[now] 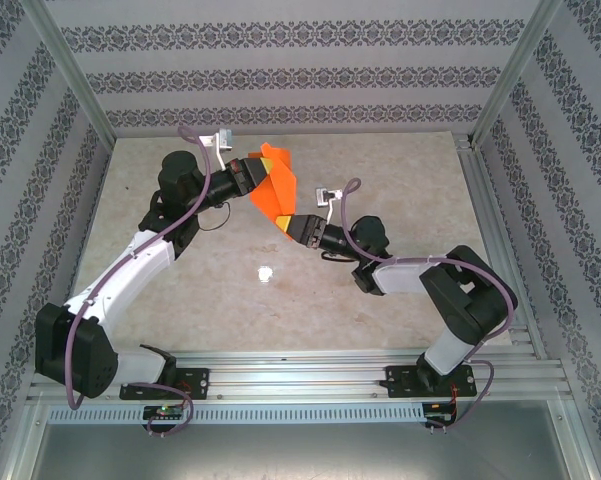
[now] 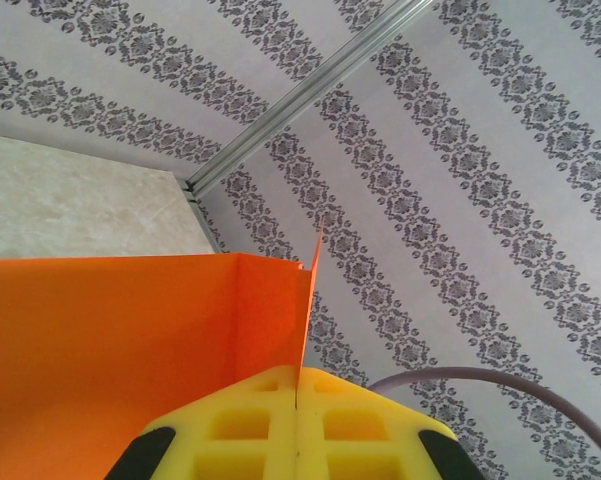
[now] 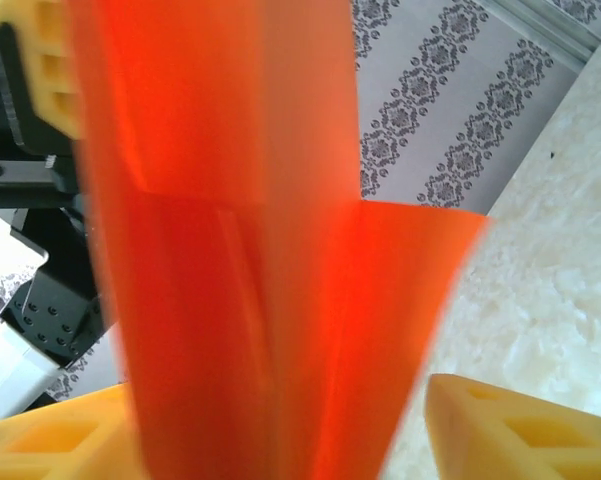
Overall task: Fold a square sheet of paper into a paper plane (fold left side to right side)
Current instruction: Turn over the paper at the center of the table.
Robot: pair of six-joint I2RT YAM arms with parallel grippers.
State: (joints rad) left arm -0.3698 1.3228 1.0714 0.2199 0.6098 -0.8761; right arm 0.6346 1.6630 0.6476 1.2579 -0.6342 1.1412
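The square sheet of paper (image 1: 278,185) is bright orange, partly folded with creases, and held in the air over the far middle of the table. My left gripper (image 1: 255,178) grips it from the left. In the left wrist view, the yellow pads (image 2: 250,420) are pressed together on one edge of the sheet (image 2: 130,340). My right gripper (image 1: 292,225) is at the sheet's lower near corner. In the right wrist view the blurred orange sheet (image 3: 250,300) hangs between the jaws, and the right fingertip (image 3: 520,430) stands clear of it, so the right gripper (image 3: 280,440) is open.
A small white patch of glare lies on the marbled table (image 1: 400,180) in front of the arms. Patterned walls and aluminium frame posts (image 1: 75,75) close in the back and sides. The left gripper's yellow finger (image 3: 30,60) is close to the right wrist camera.
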